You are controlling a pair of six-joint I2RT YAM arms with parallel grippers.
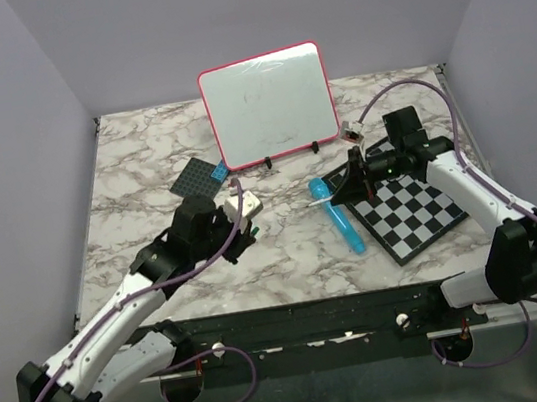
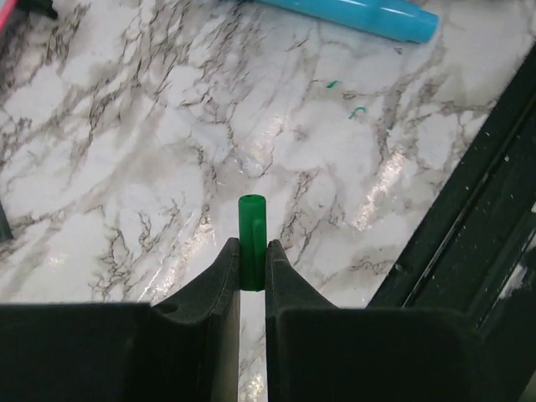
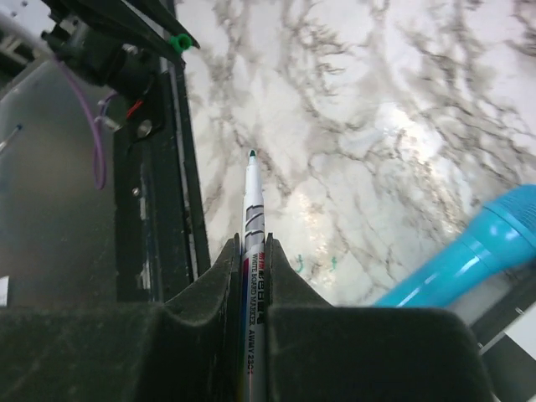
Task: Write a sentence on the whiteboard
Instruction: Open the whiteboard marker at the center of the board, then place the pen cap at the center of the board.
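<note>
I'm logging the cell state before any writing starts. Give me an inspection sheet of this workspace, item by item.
Surface: marbled table, with a few small green marks on it.
Job's things: whiteboard propped upright at the back, no writing readable on it; marker uncapped; green cap off the marker.
Clutter: teal tube, checkered board, dark grid square, small white item.
Grippers: left pincer shut on the green cap; right pincer shut on the marker.
Cables: purple cables loop along both arms.
Surroundings: plain lavender walls; nothing else seen.
</note>
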